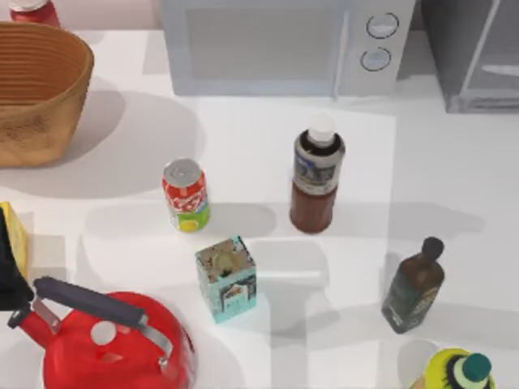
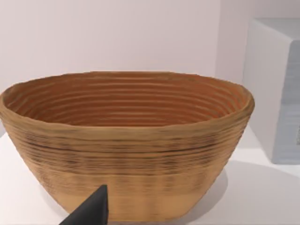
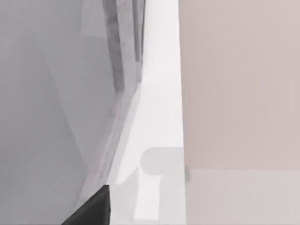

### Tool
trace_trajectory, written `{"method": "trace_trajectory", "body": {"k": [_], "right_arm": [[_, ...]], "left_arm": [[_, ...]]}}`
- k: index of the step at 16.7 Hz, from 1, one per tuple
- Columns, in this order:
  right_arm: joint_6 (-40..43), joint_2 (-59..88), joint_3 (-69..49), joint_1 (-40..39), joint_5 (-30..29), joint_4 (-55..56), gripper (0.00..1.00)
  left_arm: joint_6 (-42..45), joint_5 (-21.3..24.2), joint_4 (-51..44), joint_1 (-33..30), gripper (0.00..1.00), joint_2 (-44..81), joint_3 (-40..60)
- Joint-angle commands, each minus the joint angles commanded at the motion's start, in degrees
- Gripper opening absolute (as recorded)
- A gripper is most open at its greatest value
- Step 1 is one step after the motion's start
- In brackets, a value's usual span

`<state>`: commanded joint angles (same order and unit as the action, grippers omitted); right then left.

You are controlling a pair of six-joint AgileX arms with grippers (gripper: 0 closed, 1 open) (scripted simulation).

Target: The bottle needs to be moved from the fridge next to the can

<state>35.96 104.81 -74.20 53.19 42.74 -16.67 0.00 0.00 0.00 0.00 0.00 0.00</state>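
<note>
Landmark: I place everything against the can [image 1: 186, 195], a small red soda can with a silver top, standing upright on the white table [image 1: 454, 174] left of centre in the top view.

Bottle: the bottle [image 1: 316, 180] with the white cap and grey-blue label stands upright on the table to the right of the can, near it but apart, with bare table between them. Nothing grips it.

Fridge: the fridge [image 1: 474, 53], a grey box with a pale framed door, sits far to the right of the can and behind it, at the back right corner. The right wrist view shows grey panels of it [image 3: 56, 93] from very close.

Microwave: the white microwave [image 1: 284, 44] with two round dials stands behind the can, between it and the fridge.

Carton: a teal square carton [image 1: 226, 278] stands just in front of the can, slightly to its right.

Basket: a woven basket [image 1: 40, 89] lies to the left of the can and further back. The left wrist view looks at its side [image 2: 126, 154].

Kettle: a red kettle [image 1: 113, 340] with a dark handle sits in front of the can, to its left.

Other bottles: a dark green-brown bottle [image 1: 413, 288] with a black stopper stands well to the right of the can and nearer the front; a yellow bottle [image 1: 454, 373] with a teal cap is beyond it at the front edge.

Left gripper: one dark finger tip [image 2: 91, 208] shows in the left wrist view, before the basket; I cannot tell whether the fingers are apart or together.

Right gripper: one dark finger tip [image 3: 91, 208] shows in the right wrist view, close by the fridge; I cannot tell how its fingers stand.
</note>
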Motion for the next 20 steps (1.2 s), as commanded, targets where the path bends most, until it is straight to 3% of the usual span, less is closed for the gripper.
{"method": "trace_trajectory", "body": {"k": [3, 6, 15, 20], "right_arm": [[-0.5, -0.5, 0.6, -0.1, -0.6, 0.5, 1.00], [-4.9, -1.5, 2.4, -5.5, -5.6, 2.8, 1.00], [-27.9, -8.8, 13.2, -42.3, -32.5, 15.2, 1.00], [-35.7, -11.9, 17.1, -51.9, -41.3, 19.7, 1.00]], "left_arm": [[0.0, 0.0, 0.0, 0.0, 1.00, 0.0, 0.0], [0.0, 0.0, 0.0, 0.0, 1.00, 0.0, 0.0], [0.0, 0.0, 0.0, 0.0, 1.00, 0.0, 0.0], [0.0, 0.0, 0.0, 0.0, 1.00, 0.0, 0.0]]}}
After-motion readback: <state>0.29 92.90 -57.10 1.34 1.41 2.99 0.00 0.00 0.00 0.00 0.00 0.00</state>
